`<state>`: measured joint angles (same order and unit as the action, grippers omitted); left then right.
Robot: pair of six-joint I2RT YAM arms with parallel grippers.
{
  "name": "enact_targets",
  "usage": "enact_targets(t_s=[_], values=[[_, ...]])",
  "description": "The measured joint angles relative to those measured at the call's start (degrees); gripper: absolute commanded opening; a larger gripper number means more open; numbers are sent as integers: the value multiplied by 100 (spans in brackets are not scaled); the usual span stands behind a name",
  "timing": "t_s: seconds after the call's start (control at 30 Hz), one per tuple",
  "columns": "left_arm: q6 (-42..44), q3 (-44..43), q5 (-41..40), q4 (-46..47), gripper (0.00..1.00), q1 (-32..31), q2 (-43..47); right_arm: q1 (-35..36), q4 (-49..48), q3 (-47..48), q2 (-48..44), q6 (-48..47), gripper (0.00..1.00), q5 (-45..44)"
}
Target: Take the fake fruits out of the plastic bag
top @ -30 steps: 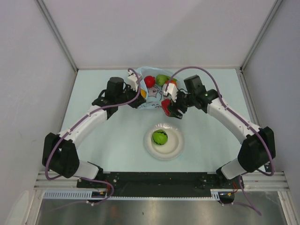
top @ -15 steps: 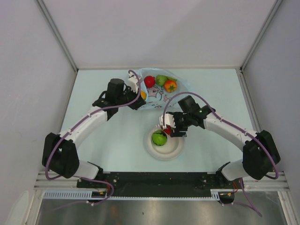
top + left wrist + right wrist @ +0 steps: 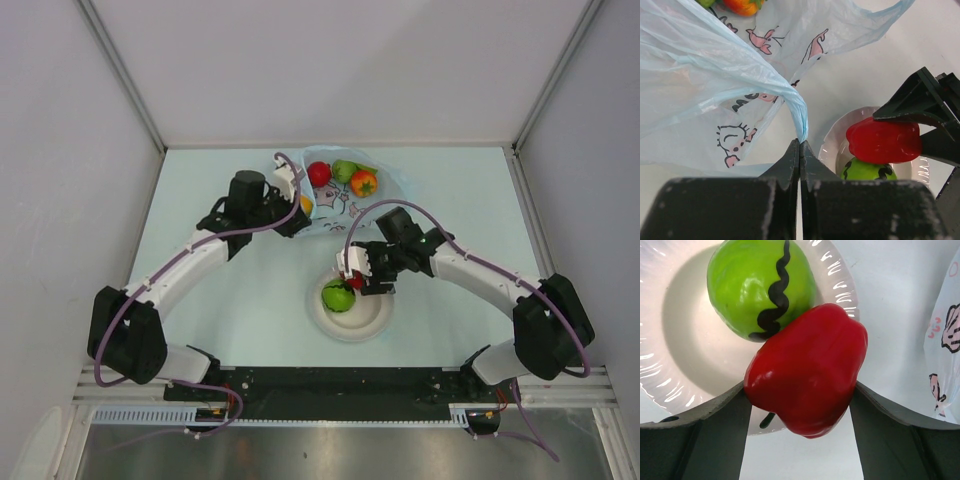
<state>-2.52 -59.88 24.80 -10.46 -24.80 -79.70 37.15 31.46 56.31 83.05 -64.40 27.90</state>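
the right pincer is clamped on a glossy red fruit, one finger on each side of it, and holds it above the edge of the white plate. just beside it a green fruit with a wavy black line lies in the plate; whether the two touch i cannot tell. the left pincer is clenched tight on a gathered fold of the light-blue plastic bag, the film drawn into a ridge at its tips. farther back on the pale surface the bag lies open behind the plate, and in its mouth sit a second red fruit, a green one and an orange one, close together.
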Motion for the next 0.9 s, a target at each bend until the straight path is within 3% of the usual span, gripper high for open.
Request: enact_targets(t_s=[0.6, 0.73, 0.83, 0.9], values=[[0, 24, 4, -7, 0, -212, 0, 260, -308, -236, 142, 195, 49, -229], [2, 31, 2, -20, 0, -225, 2, 332, -481, -236, 210, 295, 58, -282], [13, 55, -4, -44, 0, -236, 35, 363, -586, -236, 254, 378, 83, -306], [20, 85, -9, -50, 0, -236, 74, 376, -645, -236, 262, 452, 95, -328]])
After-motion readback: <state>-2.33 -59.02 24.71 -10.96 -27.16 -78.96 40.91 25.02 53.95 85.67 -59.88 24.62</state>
